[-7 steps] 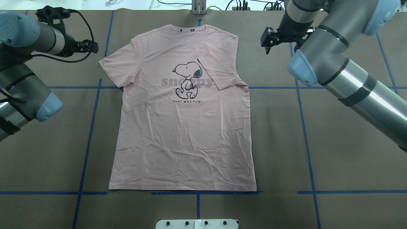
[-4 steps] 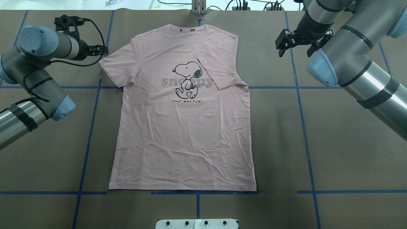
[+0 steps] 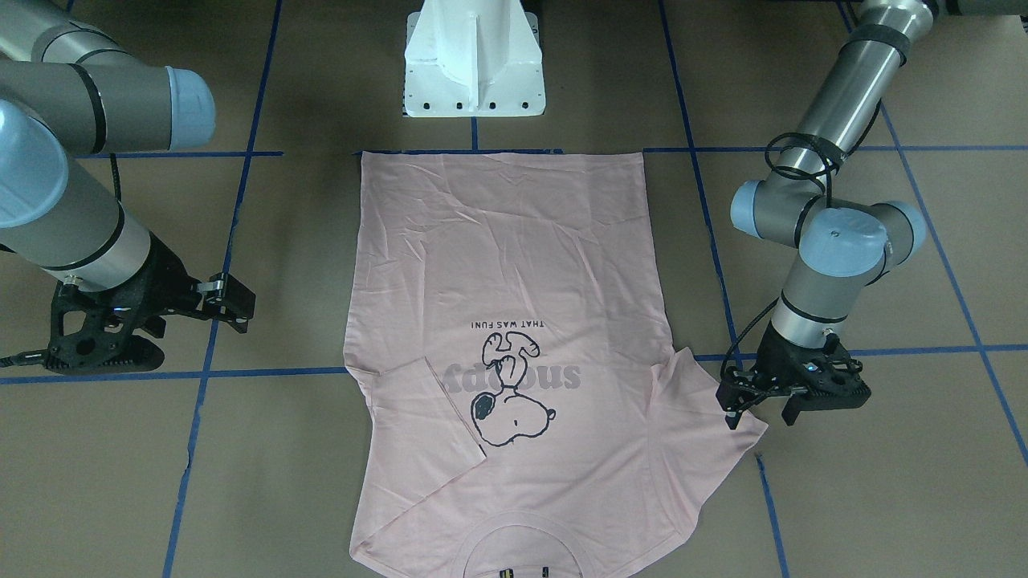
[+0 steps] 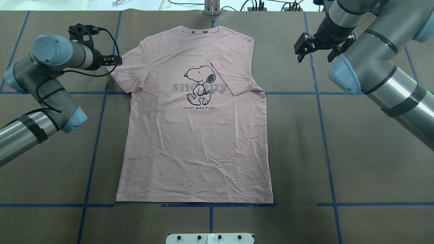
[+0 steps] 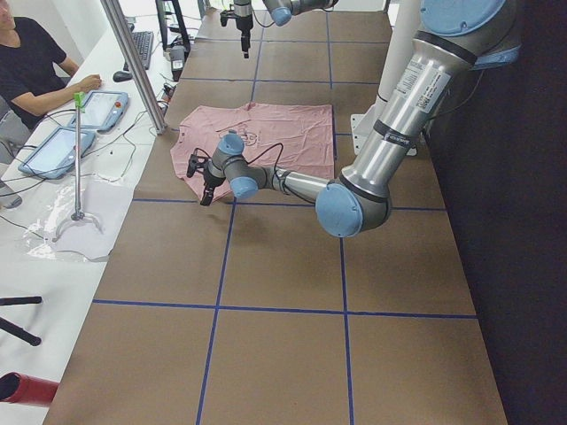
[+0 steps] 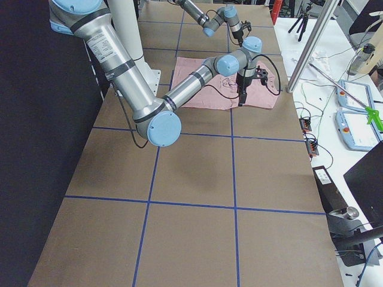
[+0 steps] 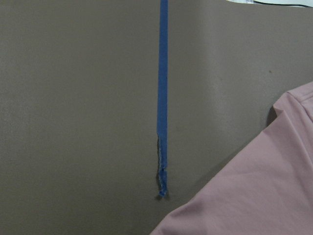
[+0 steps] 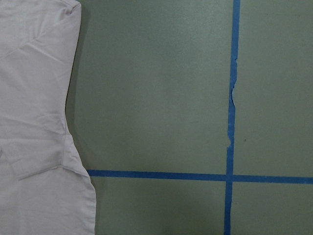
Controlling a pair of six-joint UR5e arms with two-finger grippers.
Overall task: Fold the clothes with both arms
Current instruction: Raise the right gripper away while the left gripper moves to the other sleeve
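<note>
Shirt [image 4: 196,145] lies flat on the desk [image 4: 356,162], print side up. Collar is at the far edge from the robot. Hem is nearest the white base [image 3: 474,56] and runs along a blue tape line [image 4: 217,205]. Body fabric is creased, mostly in the lower half.

Sleeves:
- The sleeve on the robot's right [image 4: 234,78] is folded inward over the chest. Its edge overlaps the end of the grey lettering and sits just beside the Snoopy drawing.
- The sleeve on the robot's left [image 4: 127,71] is spread out flat on the desk.

Left arm [image 4: 57,54]: bent at the elbow, wrist pointing toward the spread sleeve. Left tool [image 3: 760,417] is at the outer edge of that sleeve. The front view shows its two fingers spread apart with the sleeve's corner between them. Whether a fingertip touches the cloth, I cannot tell. The left wrist view shows the sleeve corner at lower right and a frayed tape end on bare desk.

Right arm [image 4: 373,51]: reaches toward the far right part of the desk. Right tool [image 4: 314,57] has its fingers spread and holds nothing. It hangs over bare desk near a blue tape line, well apart from the shirt. The right wrist view shows the shirt's side edge at left and a tape crossing at right.
</note>
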